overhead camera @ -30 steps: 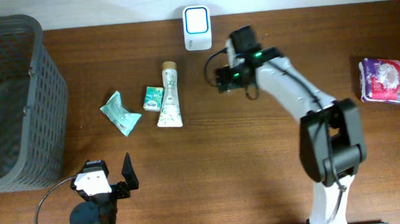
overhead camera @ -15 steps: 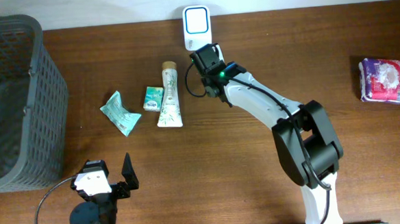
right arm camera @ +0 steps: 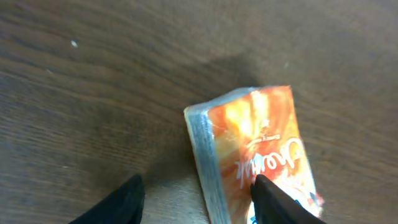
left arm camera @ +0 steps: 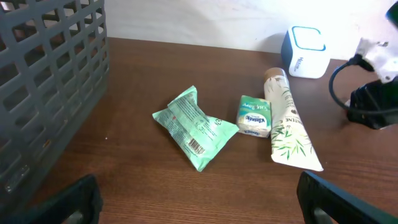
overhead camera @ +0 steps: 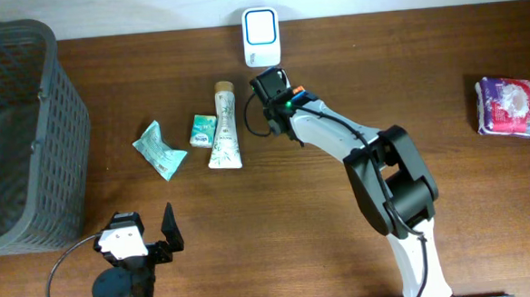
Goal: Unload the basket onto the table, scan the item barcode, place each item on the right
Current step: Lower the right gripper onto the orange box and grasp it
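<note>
Orange glossy packet [right arm camera: 255, 143] on brown wooden table [right arm camera: 93, 93], unscanned, ungripped; right gripper [right arm camera: 198, 186] parted astride it; left gripper [left arm camera: 199, 193] wide open.

The item is a small flat packet [right arm camera: 261, 143] with a glossy orange face, white script lettering and a pale silvery side edge. It lies slantwise on the brown wooden surface [right arm camera: 93, 74]. The scanner [overhead camera: 260, 26] is a white box with a light-blue window. The packet lies near the scanner, on the side toward the robot.
</note>
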`<move>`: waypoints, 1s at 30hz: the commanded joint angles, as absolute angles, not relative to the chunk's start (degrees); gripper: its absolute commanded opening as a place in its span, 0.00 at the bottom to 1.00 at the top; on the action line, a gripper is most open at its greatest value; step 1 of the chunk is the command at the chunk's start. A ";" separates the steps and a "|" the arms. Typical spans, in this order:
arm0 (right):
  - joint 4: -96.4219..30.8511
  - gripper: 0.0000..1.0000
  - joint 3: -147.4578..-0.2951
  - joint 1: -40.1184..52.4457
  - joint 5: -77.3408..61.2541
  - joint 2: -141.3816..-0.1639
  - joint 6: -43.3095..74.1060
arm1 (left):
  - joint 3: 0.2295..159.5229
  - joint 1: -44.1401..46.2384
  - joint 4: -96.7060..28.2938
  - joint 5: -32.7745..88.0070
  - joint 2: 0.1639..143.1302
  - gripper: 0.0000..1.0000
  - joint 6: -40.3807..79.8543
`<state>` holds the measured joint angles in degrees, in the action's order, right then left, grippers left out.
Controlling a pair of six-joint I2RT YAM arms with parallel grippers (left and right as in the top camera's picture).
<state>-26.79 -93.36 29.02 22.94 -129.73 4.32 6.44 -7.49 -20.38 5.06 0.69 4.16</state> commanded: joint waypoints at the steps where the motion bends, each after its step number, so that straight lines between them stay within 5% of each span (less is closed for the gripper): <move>1: -28.03 0.48 -92.88 27.27 21.82 -131.79 4.29 | 6.33 -7.68 -20.71 4.67 0.40 0.99 4.69; 8: -32.01 0.04 -93.19 26.57 14.74 -131.50 5.17 | 6.33 -7.68 -20.71 4.67 0.40 0.99 4.69; 14: -42.35 0.04 -101.25 26.52 9.87 -129.97 10.85 | 6.33 -7.68 -20.71 4.67 0.40 0.99 4.69; 19: -52.53 0.04 -110.61 24.97 -14.48 -128.99 12.95 | 6.33 -7.68 -20.71 4.67 0.40 0.99 4.69; 23: -55.94 0.04 -109.75 22.22 -35.94 -129.08 12.95 | 6.33 -7.68 -20.71 4.67 0.40 0.99 4.69; 30: -56.73 0.04 -102.17 18.31 -45.08 -129.10 12.97 | 6.33 -7.68 -20.71 4.67 0.40 0.99 4.69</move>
